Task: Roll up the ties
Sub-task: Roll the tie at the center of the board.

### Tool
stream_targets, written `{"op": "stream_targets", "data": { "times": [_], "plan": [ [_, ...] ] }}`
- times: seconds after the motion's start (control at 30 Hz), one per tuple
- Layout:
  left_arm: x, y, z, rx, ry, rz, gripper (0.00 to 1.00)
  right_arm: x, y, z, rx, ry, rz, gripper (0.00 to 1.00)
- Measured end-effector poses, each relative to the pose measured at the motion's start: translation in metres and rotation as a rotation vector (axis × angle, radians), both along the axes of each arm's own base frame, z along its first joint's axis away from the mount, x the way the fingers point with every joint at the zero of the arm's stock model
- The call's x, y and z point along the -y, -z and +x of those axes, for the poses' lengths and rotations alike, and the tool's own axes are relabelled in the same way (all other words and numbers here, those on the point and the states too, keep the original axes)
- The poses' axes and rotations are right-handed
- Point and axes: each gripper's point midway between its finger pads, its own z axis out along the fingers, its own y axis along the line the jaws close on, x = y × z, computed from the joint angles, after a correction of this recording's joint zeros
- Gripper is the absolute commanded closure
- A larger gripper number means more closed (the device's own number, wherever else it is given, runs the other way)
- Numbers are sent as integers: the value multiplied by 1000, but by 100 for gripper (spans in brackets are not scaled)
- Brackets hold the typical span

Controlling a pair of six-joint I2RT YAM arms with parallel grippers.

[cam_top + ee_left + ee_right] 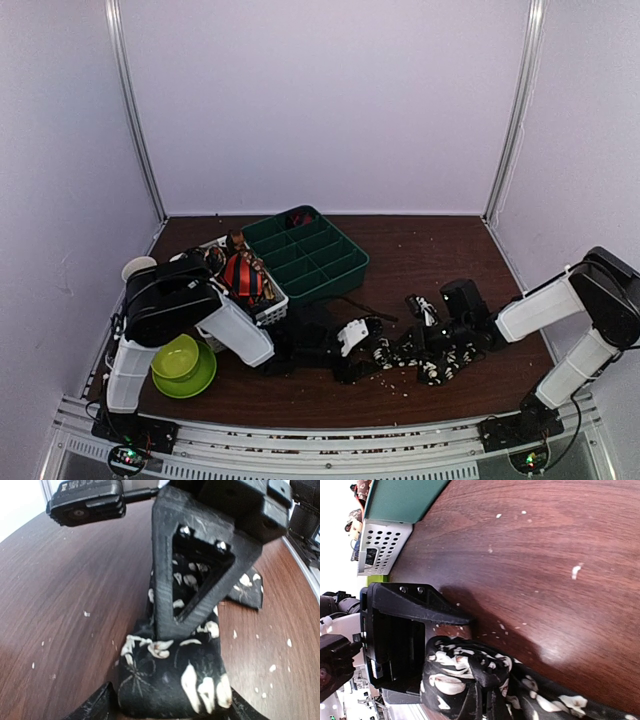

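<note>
A rolled-up end of the black tie point(170, 680) with cream flower spots is sitting right up close to the left wrist camera. The left fingers point(97, 707) are standing wide apart, one on each side of this roll, and they are not squeezing it. From the right wrist camera, a bit of bare wood is showing between one finger and the roll.

The right fingers point(162, 580) are pressed tight together and are pointing down. Their tips are touching the top of the tie just behind the roll. A bit of cloth is most likely caught between them.

The rest of the tie is lying flat on the brown worktop point(65, 605) and is running away past the right fingers. Little white specks point(272, 668) are lying on the wood around it.

From above, the tie is lying near the front middle of the worktop, between the two arms. To the left of it, a white basket point(270, 305) is holding a red-and-black striped tie point(242, 277). A green tray point(335, 280) with many boxes is sitting just behind the basket. A green bowl point(176, 355) is sitting on a green plate point(200, 383) near the left arm.
</note>
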Motion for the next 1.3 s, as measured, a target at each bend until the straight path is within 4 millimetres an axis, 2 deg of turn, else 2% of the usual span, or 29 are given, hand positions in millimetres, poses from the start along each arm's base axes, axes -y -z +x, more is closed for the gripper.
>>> {"op": "stream_targets", "data": {
  "times": [0.23, 0.3, 0.47, 0.57, 0.63, 0.77, 0.9, 1.1, 1.3],
  "plan": [
    [17, -3, 3, -4, 19, -52, 34, 6, 3, 0, 2, 15, -22, 100],
    [21, -4, 4, -8, 26, -64, 40, 6, 3, 0, 2, 15, -22, 100],
    [23, -3, 1, -28, 38, -73, 65, -1, 4, 1, 6, 8, -10, 100],
    [16, -2, 2, -15, 24, -68, 71, -10, 0, 6, 14, -2, -2, 100],
    [5, -3, 1, 9, 17, -47, 72, -18, -2, 7, 13, -14, 5, 99],
    [-13, -3, -2, 76, 25, 22, 74, -28, -7, 5, 7, -42, 5, 72],
    [-21, -3, -3, 128, 46, 85, 74, -25, -12, 0, -19, -30, 1, 55],
    [-22, -2, -4, 158, 67, 107, 73, -32, -43, -4, 6, -34, 68, 53],
    [-22, -2, -4, 174, 77, 109, 72, -46, -34, -8, -42, -63, 51, 56]
  ]
}}
